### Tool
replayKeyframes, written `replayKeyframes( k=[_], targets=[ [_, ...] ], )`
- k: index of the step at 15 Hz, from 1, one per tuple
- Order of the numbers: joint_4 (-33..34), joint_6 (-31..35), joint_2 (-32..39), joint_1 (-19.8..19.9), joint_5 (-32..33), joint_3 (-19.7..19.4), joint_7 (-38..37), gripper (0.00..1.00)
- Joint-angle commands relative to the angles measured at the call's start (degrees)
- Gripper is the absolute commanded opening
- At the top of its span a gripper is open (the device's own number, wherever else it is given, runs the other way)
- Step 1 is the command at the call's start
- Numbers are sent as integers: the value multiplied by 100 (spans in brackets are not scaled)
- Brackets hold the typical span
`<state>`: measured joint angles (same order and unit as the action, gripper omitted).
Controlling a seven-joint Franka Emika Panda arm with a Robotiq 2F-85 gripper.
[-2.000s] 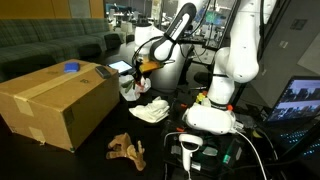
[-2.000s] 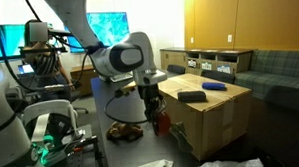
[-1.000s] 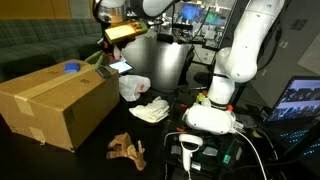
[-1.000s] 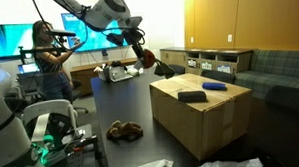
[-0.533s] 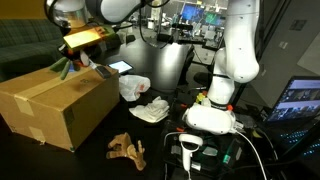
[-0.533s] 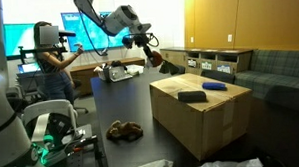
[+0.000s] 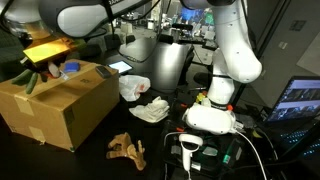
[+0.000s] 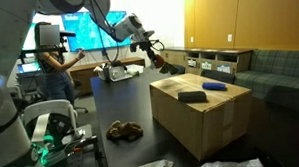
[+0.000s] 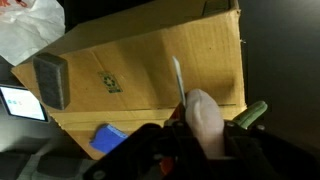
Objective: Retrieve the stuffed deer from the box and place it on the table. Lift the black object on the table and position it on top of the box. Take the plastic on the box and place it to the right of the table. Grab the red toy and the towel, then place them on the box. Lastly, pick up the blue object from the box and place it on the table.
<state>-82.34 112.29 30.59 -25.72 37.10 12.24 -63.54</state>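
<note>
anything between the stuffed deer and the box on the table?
Nothing. In both exterior views only bare dark table separates the stuffed deer from the near side of the box.

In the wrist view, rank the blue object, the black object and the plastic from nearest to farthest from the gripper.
From the gripper:
1. The blue object, on the box top, lower left.
2. The black object, on the box's left edge.
3. The plastic, beyond the box, top left corner.
</note>
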Motion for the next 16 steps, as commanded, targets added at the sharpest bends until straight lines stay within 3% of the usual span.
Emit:
replayKeyframes(
  k=[1,8,15,16],
  targets=[
    [955,-115,641,-203,-108,-308,541,13],
    [1903,-383,1556,-190,-636,-758,1241,14],
    [2249,-1066,1980,-274,-1061,-1098,1565,14],
    [2264,-1144,2001,-274,-1079,-1116,1584,18]
  ],
)
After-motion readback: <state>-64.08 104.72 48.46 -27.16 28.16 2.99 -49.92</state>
